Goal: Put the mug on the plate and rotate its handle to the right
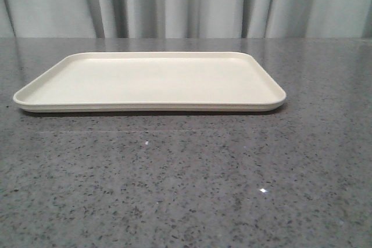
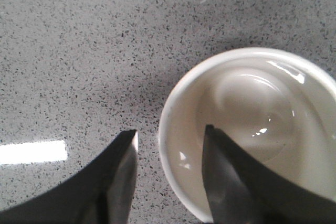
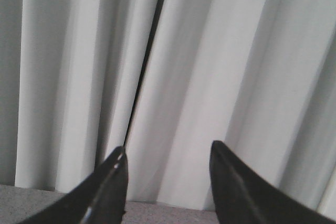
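Observation:
The cream plate lies on the grey table in the front view, with nothing on it. Neither the mug nor any gripper shows in that view. In the left wrist view I look down into the white mug, which stands upright on the speckled table. My left gripper is open and straddles the mug's rim: one finger is inside the mug and the other is outside, with a gap to the wall. The handle and the smiley face are hidden. My right gripper is open and empty, pointed at the curtain.
A pale pleated curtain hangs behind the table's far edge. Grey speckled tabletop stretches in front of the plate. A bright light reflection lies on the table beside the left gripper.

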